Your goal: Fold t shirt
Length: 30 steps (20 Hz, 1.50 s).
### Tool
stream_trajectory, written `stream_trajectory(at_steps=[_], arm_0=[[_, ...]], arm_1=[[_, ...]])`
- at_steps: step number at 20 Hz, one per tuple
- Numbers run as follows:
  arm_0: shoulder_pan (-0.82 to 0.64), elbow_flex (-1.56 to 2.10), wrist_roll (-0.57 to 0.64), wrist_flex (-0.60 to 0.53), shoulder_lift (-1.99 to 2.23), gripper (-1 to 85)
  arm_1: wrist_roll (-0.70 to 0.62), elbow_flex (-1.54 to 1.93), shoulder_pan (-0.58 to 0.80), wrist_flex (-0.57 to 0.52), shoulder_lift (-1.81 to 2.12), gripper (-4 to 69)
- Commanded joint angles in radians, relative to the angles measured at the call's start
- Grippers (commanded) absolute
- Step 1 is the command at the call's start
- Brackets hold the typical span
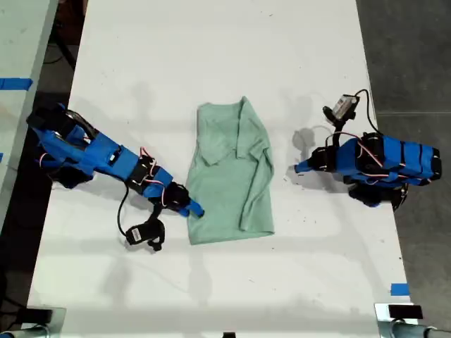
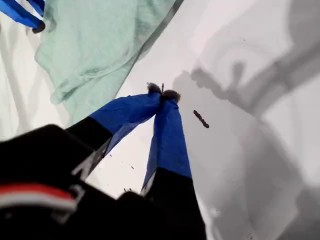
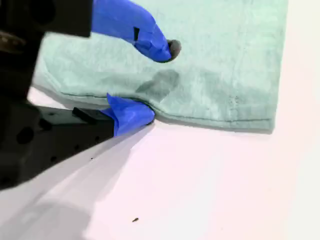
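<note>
Two blue hands: my first hand [image 2: 162, 92] clenched on nothing above the white surface [image 1: 211, 56], my second hand [image 3: 157, 82] released, straddling the plain, unlabelled t shirt's [image 1: 229, 176] hem.

The pale mint-green t shirt [image 1: 231, 176] lies wrinkled, partly folded lengthwise, mid-table.

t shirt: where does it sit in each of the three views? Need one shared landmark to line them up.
Exterior view: the t shirt lies mid-table, between the two arms.
First wrist view: its edge shows beyond my first gripper, jaws shut, clear of the cloth.
Second wrist view: its hem fills the far part, my second gripper open, straddling that edge.
Shared landmark: the shirt's hem against the white table.
</note>
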Motion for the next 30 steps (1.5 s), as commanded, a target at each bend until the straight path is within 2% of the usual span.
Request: stream_trajectory(at_steps=[1, 2, 3, 8, 10, 15, 20, 22, 30], arm_0=[[-0.011, -0.054, 0.012, -0.006, -0.032, 11.1], [-0.017, -0.067, 0.005, 0.002, -0.052, 3.2], [-0.025, -0.077, 0.006, 0.009, -0.066, -0.1], [-0.031, -0.172, 0.005, 0.144, -0.115, -0.1], [-0.025, -0.261, 0.005, 0.311, -0.11, -0.1], [0.002, -0.515, -0.015, 0.644, -0.057, -0.1], [-0.037, -1.003, 0.02, 0.98, -0.244, -0.1], [-0.061, -1.111, 0.061, 1.002, -0.298, -0.1], [-0.133, -1.155, 0.152, 0.897, -0.279, -0.1]], arm_1=[[-0.002, 0.083, -0.012, 0.002, 0.005, 1.6], [-0.002, 0.083, -0.014, 0.002, 0.005, 1.6], [0.0, 0.083, -0.014, 0.002, 0.005, 1.6], [0.0, 0.083, -0.014, 0.002, 0.005, 1.6], [0.0, 0.083, -0.015, 0.002, 0.005, 1.6], [-0.002, 0.083, -0.015, 0.002, 0.005, 1.6], [-0.003, 0.083, -0.015, 0.002, 0.005, 1.6], [-0.005, 0.083, -0.015, 0.002, 0.005, 1.6], [-0.008, 0.083, -0.015, 0.002, 0.005, 1.6]])
